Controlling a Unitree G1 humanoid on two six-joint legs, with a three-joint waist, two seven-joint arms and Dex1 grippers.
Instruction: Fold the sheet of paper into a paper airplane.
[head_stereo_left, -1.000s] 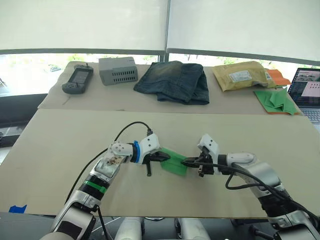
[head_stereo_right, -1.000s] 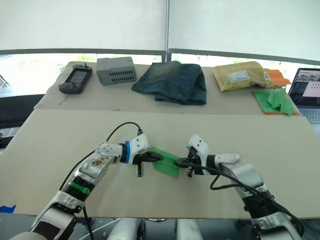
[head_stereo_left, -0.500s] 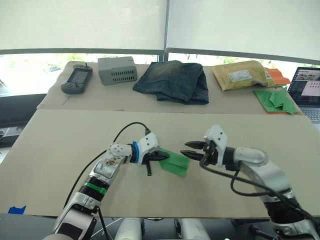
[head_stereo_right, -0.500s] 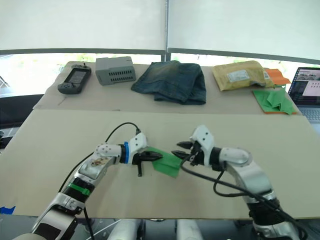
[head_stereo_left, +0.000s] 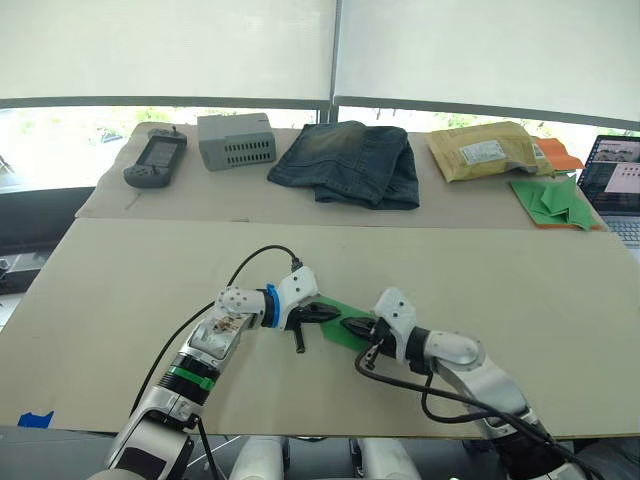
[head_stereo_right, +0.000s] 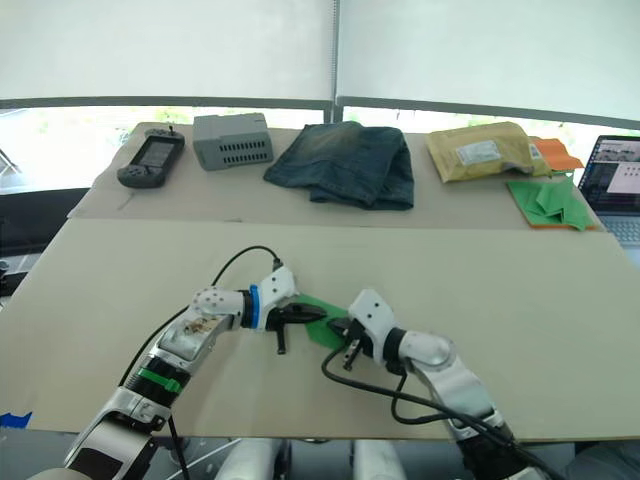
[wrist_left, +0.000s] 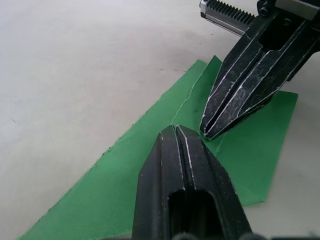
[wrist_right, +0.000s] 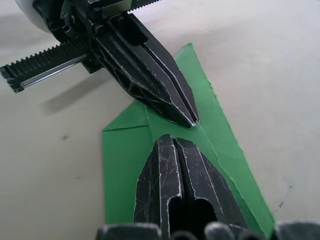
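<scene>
The green sheet of paper (head_stereo_left: 341, 309) lies flat on the near table, folded into a long pointed wedge with creases (wrist_left: 125, 175). My left gripper (head_stereo_left: 322, 313) is shut, its tips resting on top of the paper near the middle crease (wrist_left: 176, 129). My right gripper (head_stereo_left: 350, 326) is shut too, and its tips press on the paper from the opposite side (wrist_right: 174, 138). The two grippers' tips nearly touch over the crease. The right gripper's fingers (wrist_left: 235, 95) hide part of the paper's right half.
On the far table lie a black handheld device (head_stereo_left: 155, 160), a grey box (head_stereo_left: 236, 140), folded jeans (head_stereo_left: 350, 162), a yellow-brown padded envelope (head_stereo_left: 480, 150) and a heap of green paper pieces (head_stereo_left: 555, 200). A laptop (head_stereo_left: 615, 185) stands at the right edge.
My right gripper rose off the paper's right end and opened, then came down leftward, shut, onto the paper close to the left gripper's tips. The left gripper stayed put.
</scene>
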